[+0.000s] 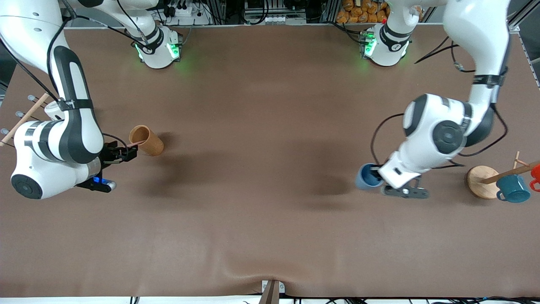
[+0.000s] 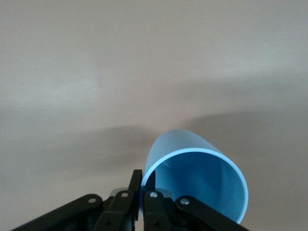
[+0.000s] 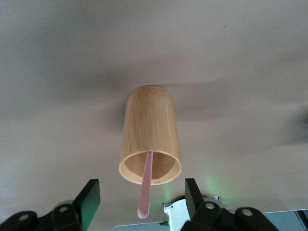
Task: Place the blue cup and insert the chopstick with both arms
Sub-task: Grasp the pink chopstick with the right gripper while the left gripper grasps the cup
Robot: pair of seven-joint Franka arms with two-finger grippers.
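our left gripper [image 1: 382,175] pinches the blue cup's [image 1: 368,176] rim at the left arm's end. at nine o'clock, our right gripper [image 1: 131,148], fingers spread, faces the chopstick [image 3: 145,183] standing in the brown cup [image 1: 146,140].

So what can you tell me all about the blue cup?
The blue cup is a small, smooth, light-blue tumbler with no handle, plastic by its look, slightly tapered and empty. The left end effector pinches its rim, one finger inside and one outside. It is toward the left arm's end of the table, beside the round wooden stand. Whether it is lifted off the table is unclear.
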